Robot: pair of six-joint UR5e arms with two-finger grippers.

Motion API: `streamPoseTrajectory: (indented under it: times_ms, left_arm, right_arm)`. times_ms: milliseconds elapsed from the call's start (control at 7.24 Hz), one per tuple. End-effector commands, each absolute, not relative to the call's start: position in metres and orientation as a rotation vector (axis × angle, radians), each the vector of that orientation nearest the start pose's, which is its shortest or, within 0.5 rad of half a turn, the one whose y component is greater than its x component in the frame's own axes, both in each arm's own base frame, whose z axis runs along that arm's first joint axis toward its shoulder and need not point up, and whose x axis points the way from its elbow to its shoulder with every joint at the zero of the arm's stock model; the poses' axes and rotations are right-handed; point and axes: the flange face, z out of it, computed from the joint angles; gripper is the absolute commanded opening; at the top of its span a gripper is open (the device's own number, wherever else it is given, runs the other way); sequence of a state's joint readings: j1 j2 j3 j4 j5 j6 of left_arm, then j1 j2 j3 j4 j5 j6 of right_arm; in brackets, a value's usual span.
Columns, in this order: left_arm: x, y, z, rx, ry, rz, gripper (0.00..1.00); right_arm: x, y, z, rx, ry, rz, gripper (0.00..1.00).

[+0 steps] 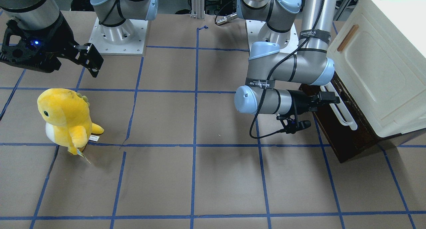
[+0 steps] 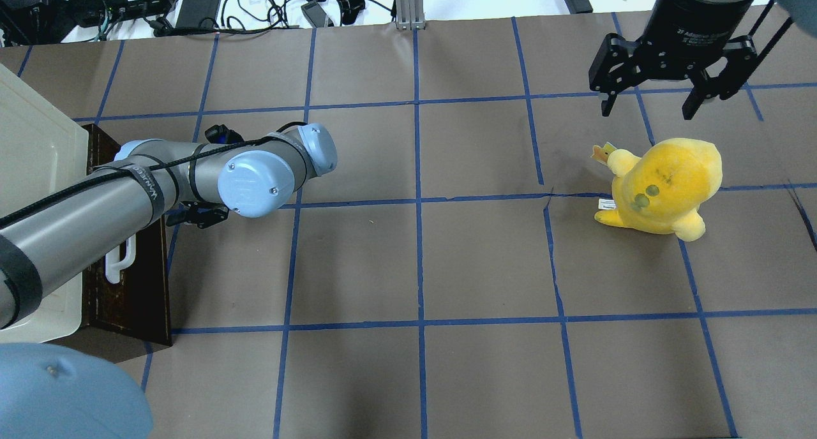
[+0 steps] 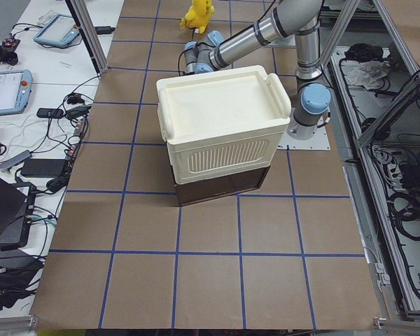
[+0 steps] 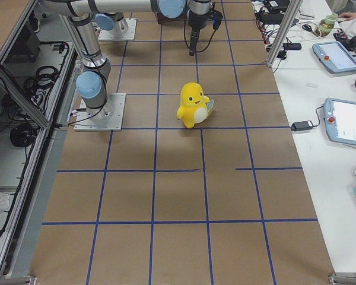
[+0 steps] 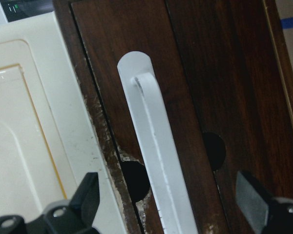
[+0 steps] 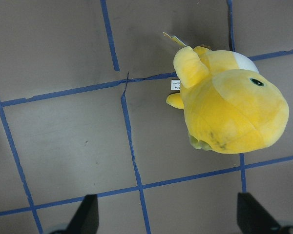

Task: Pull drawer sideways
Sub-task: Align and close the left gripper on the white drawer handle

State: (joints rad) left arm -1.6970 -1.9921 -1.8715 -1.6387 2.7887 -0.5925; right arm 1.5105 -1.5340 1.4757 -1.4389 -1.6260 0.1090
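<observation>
Overhead exterior hides much of the dark-brown drawer (image 2: 131,292), beneath the cream cabinet (image 2: 32,158) at the bench's (image 2: 415,267) left end, behind the left arm (image 2: 83,222); left tool (image 5: 171,200) spread wide astride its white handle (image 5: 149,126).

Not much to read tbh: the black straps (image 1: 314,33) round the left arm (image 1: 283,67) say something like "WANJEED", the right claw (image 2: 647,111) has "2F Adaptive" printed on its black body, and the white tag (image 2: 605,204) on the yellow plush (image 2: 664,184) is too tiny to read.
</observation>
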Motion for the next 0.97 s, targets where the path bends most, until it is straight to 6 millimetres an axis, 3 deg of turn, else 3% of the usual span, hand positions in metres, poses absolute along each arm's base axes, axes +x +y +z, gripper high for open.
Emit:
streamPoseTrajectory:
  times_ms: [0, 138, 415, 553, 829]
  left_arm:
    - [-0.101, -0.507, 0.181, 0.093, 1.804, 0.262, 0.99]
    - [-0.101, -0.504, 0.18, 0.111, 1.797, 0.284, 0.92]
    - [-0.099, -0.504, 0.18, 0.136, 1.775, 0.29, 0.87]
    - [-0.097, -0.505, 0.181, 0.161, 1.752, 0.292, 0.79]
    - [-0.088, -0.505, 0.181, 0.16, 1.745, 0.312, 0.8]
  right_arm:
    - [0.097, -0.506, 0.504, 0.269, 3.185, 0.116, 1.0]
    - [0.098, -0.506, 0.504, 0.266, 3.185, 0.116, 1.0]
    - [0.097, -0.506, 0.504, 0.269, 3.185, 0.116, 1.0]
    - [0.098, -0.506, 0.503, 0.266, 3.185, 0.118, 1.0]
    - [0.098, -0.506, 0.504, 0.266, 3.185, 0.116, 1.0]
